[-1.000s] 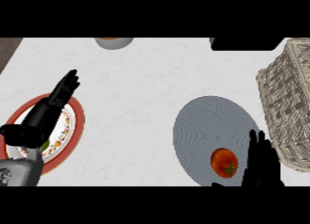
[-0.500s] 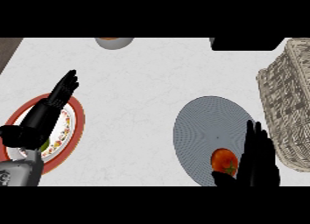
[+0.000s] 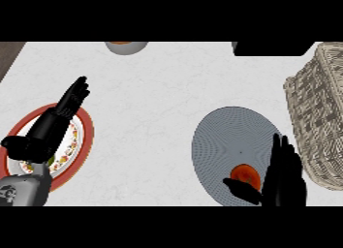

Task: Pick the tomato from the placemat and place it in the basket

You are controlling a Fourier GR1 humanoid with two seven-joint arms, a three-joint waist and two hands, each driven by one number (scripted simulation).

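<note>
From the head view, the tomato (image 3: 243, 174) lies on the grey round placemat (image 3: 231, 135), near the mat's lower edge. The right hand (image 3: 283, 181) comes up from the lower edge and stands just right of the tomato, fingers straight and pointing up the view, thumb spread out to the left below the fruit. The thumb seems to touch the tomato, though the dark hand against it makes contact hard to judge; nothing is curled round it. The wicker basket (image 3: 324, 111) sits at the right edge of the white counter (image 3: 167, 87), just beside the placemat. At the left, the left hand (image 3: 49, 131) rests open over a red-rimmed plate (image 3: 85, 131), fingers straight and slanted up to the right, holding nothing. A grey bowl (image 3: 126, 47) shows at the top edge.
</note>
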